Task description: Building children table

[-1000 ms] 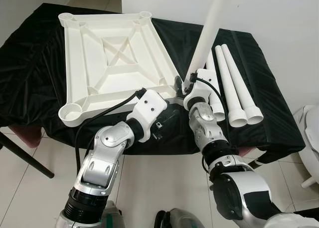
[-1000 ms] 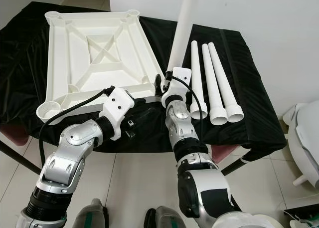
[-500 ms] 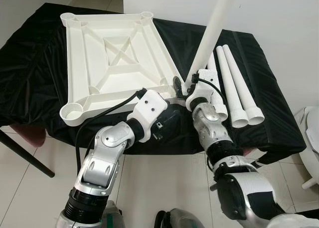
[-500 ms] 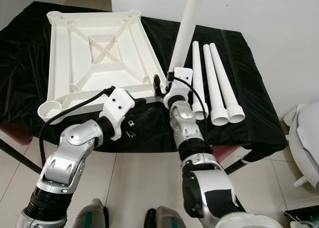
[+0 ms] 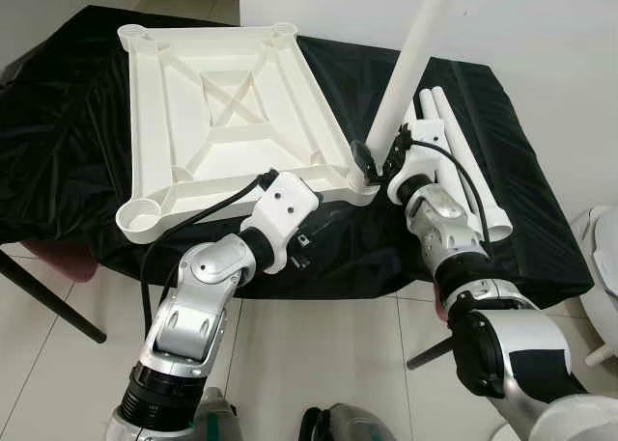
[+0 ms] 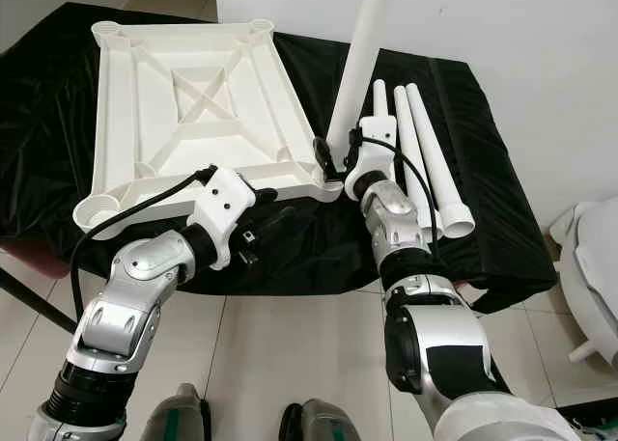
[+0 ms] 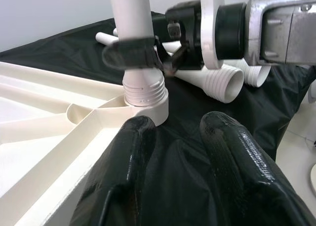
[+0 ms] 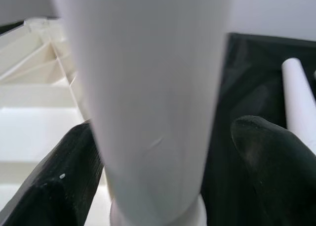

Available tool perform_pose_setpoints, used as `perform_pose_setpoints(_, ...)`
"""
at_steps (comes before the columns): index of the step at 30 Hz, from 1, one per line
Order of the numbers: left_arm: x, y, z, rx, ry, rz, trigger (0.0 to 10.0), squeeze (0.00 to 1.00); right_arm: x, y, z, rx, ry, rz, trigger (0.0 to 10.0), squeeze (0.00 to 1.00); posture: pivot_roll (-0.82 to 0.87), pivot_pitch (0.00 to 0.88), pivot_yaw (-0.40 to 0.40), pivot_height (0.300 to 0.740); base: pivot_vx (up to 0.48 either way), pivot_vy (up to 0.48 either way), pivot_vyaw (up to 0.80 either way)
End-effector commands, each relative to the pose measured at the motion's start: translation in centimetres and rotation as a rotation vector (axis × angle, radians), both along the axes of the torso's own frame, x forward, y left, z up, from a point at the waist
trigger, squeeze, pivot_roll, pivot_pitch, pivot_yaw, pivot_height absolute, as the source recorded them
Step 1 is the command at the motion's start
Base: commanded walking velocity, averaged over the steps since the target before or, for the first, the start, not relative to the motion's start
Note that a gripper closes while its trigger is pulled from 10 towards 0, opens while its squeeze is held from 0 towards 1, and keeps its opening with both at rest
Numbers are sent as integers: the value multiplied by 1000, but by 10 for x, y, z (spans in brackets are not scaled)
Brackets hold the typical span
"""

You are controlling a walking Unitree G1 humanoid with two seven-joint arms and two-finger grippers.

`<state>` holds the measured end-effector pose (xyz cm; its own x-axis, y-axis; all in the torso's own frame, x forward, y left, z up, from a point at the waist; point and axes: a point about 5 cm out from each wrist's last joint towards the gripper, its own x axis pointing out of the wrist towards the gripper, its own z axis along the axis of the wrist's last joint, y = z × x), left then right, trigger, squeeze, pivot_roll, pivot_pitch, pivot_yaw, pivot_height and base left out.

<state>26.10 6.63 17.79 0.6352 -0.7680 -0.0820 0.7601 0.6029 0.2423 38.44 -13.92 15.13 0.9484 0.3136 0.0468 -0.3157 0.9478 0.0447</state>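
The right gripper (image 7: 148, 55) is open round a white leg (image 5: 410, 69) just above its threaded foot, which stands in the near corner socket (image 7: 143, 105) of the upturned tabletop (image 5: 227, 123); the left gripper (image 7: 192, 137), fingers apart, rests beside it. Seating step; next likely twisting the leg home
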Motion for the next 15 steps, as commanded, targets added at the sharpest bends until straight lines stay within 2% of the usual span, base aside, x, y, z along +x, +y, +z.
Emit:
perform_pose_setpoints(1, 4, 2, 0, -13, -7, 91, 10000, 0, 0, 0, -2, -28, 4, 19, 10000, 0, 97, 10, -106, 740, 0, 0, 0)
perform_pose_setpoints(8, 5, 3, 1, -11, -10, 92, 10000, 0, -1, 6, -3, -91, 11, 139, 10000, 0, 96, 10, -102, 740, 0, 0, 0)
perform_pose_setpoints(15, 4, 2, 1, -12, -7, 87, 10000, 0, 1, 3, 0, -142, 8, 180, 10000, 0, 97, 13, -95, 740, 0, 0, 0)
